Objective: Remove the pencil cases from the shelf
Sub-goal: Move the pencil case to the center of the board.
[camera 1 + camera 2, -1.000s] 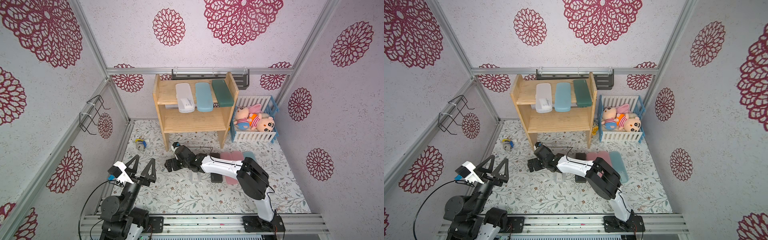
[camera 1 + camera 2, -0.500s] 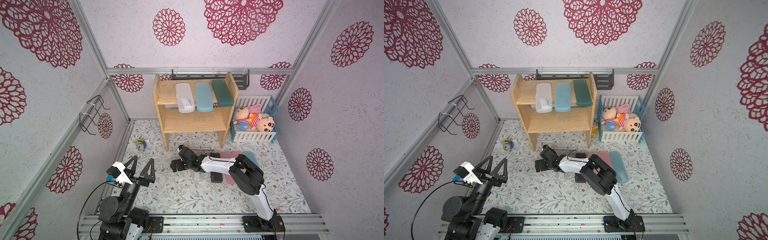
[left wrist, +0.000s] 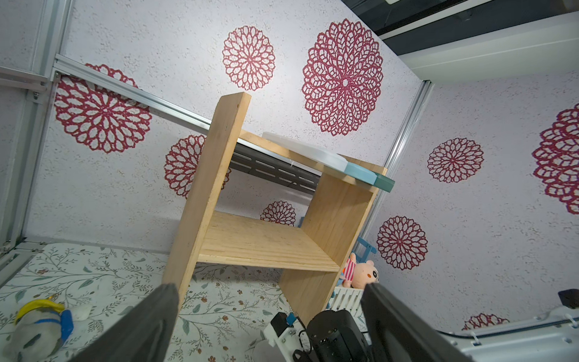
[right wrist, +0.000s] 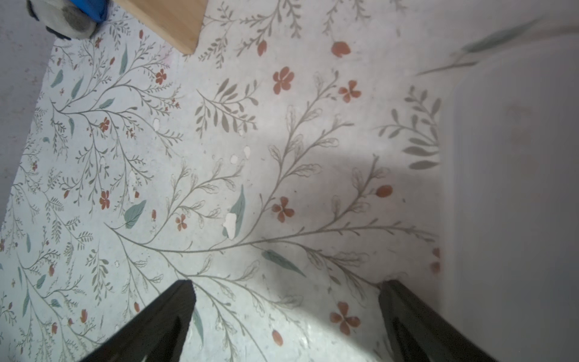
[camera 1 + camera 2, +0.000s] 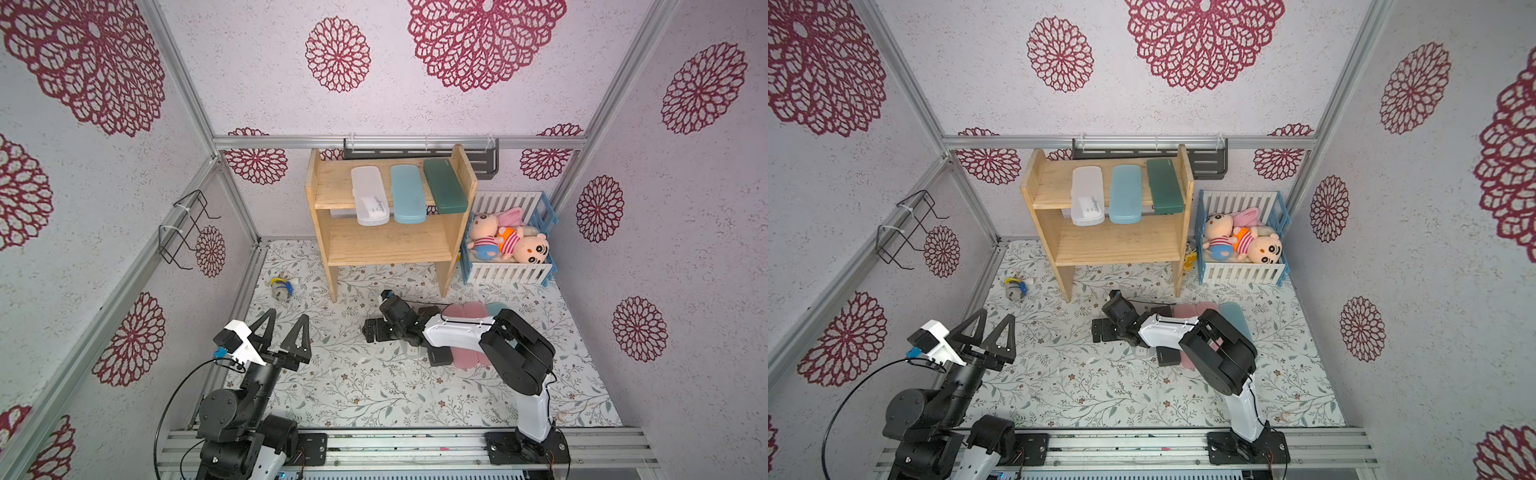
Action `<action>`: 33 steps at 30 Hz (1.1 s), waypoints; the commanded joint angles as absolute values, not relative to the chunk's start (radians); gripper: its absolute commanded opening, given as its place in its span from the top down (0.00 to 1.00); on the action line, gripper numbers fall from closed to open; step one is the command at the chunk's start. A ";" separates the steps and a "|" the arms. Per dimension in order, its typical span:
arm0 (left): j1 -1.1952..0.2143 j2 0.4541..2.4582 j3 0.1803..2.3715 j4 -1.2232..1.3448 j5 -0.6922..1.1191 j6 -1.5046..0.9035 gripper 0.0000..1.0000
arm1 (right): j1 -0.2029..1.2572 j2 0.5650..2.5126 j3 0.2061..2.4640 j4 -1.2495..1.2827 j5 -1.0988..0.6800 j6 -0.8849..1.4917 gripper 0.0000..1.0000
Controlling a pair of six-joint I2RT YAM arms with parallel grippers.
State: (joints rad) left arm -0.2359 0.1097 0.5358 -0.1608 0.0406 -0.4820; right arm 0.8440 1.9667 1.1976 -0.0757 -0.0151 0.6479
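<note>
shelf at back of floral mat, against rear wall; top tier holds three pencil cases side by side, front ends overhanging the edge: white case, light blue case, dark green case; green one lies next to the side panel; same three in both top views; left wrist view shows white case and light blue case from below, lower tier showing plain wood

on the mat in front of shelf, partly under the right arm: pink cases, two side by side; black case; second blue case; second white case; all lie close together, arm hides whether they touch

slatted crate just beside shelf's leg; holds plush dolls, piled lying down, reaching its rim; wire basket on side wall; dark wall rack behind shelf top, inside hidden; small toy loose on mat near the shelf's other leg

left gripper raised off mat, aimed toward shelf, jaws spread wide, holding nothing

right gripper low over mat, jaws wide apart; in right wrist view only mat pattern shows between fingers; second white case just beside one finger, not gripped
</note>
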 commanded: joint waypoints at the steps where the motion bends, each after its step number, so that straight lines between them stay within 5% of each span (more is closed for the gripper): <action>1: -0.239 0.124 0.537 -0.134 0.054 -0.487 0.02 | 0.827 1.916 1.171 -0.084 0.015 0.670 0.01; 18: -0.239 0.178 0.506 -0.030 0.069 -0.613 0.01 | 0.777 1.823 1.081 -0.079 0.051 0.669 0.01; 27: -0.252 0.508 0.583 0.201 0.126 -0.972 0.00 | 0.782 1.639 0.987 0.018 0.103 0.621 0.01; 33: -0.388 0.755 0.786 0.184 0.043 -1.070 0.03 | 0.781 1.472 0.894 0.055 0.164 0.606 0.01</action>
